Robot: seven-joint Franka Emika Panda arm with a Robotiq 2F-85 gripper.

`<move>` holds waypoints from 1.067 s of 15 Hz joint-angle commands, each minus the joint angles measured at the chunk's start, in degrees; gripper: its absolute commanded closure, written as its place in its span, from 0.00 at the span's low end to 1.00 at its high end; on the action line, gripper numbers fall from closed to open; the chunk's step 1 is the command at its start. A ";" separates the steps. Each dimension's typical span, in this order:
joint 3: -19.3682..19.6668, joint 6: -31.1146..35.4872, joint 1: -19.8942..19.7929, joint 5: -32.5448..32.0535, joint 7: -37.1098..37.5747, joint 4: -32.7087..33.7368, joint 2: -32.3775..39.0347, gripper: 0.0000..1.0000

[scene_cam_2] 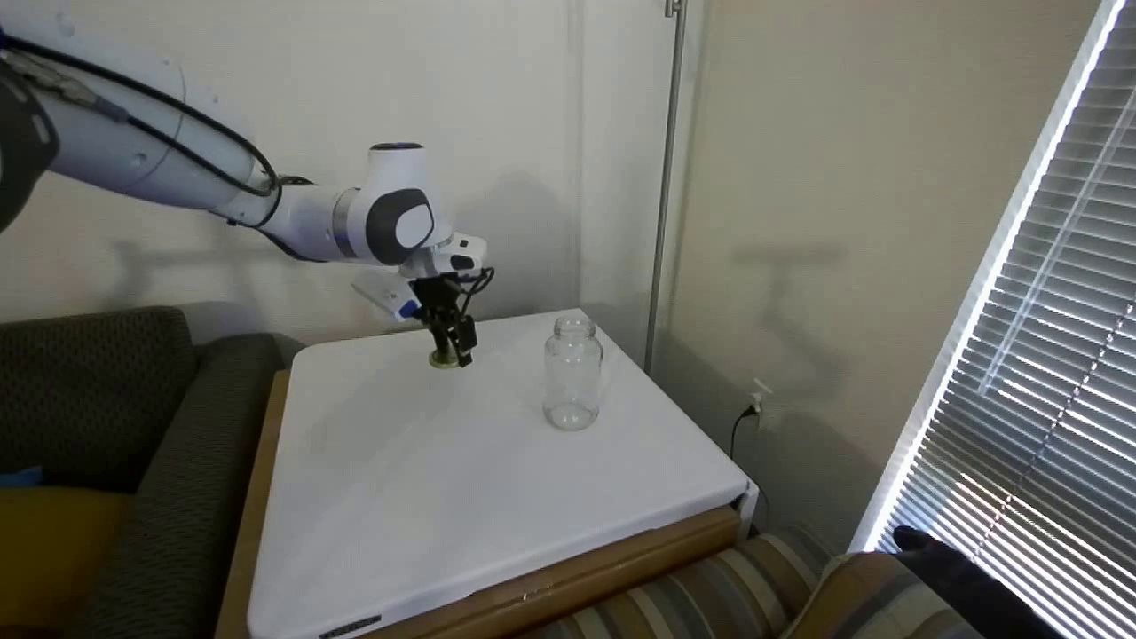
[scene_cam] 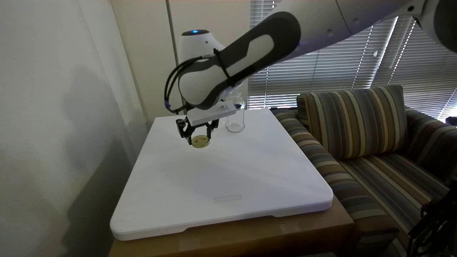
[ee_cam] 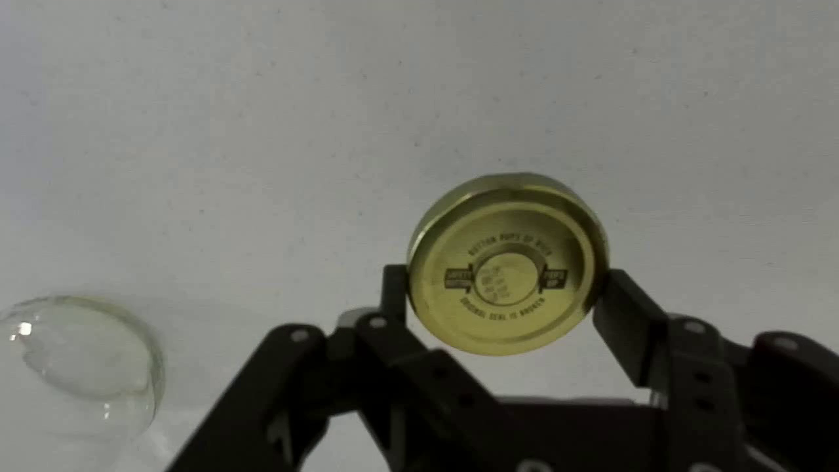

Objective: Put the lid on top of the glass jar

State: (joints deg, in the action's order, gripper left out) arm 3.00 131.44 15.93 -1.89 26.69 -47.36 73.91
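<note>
The lid (scene_cam: 200, 141) is a gold round disc with dark print. My gripper (scene_cam: 199, 137) is shut on it, one fingertip at each side of its rim, as the wrist view (ee_cam: 507, 283) shows. The lid (scene_cam_2: 442, 359) looks tilted and is held over the white board; the height of the gap is hard to judge. The clear glass jar (scene_cam_2: 572, 377) stands upright on the board with its mouth open, apart from my gripper. In an exterior view the jar (scene_cam: 235, 119) is partly behind my wrist. In the wrist view the jar (ee_cam: 85, 373) is cut off at the lower left.
The white board (scene_cam: 221, 178) rests on a brown box (scene_cam: 232, 233). A striped armchair (scene_cam: 351, 125) stands along one side, and a dark sofa (scene_cam_2: 84, 417) along another. Walls rise close to the board, with a metal pole (scene_cam_2: 667, 177) in the corner.
</note>
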 commanded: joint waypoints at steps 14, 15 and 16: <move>2.99 -16.84 -4.37 -1.28 -7.99 3.61 -11.54 0.53; 3.19 -17.01 -4.94 -1.16 -8.14 4.17 -11.49 0.53; 3.41 -17.03 -5.57 -1.13 -8.31 4.93 -11.25 0.53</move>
State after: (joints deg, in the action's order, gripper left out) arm 6.03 116.48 11.97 -2.90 20.17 -43.57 63.16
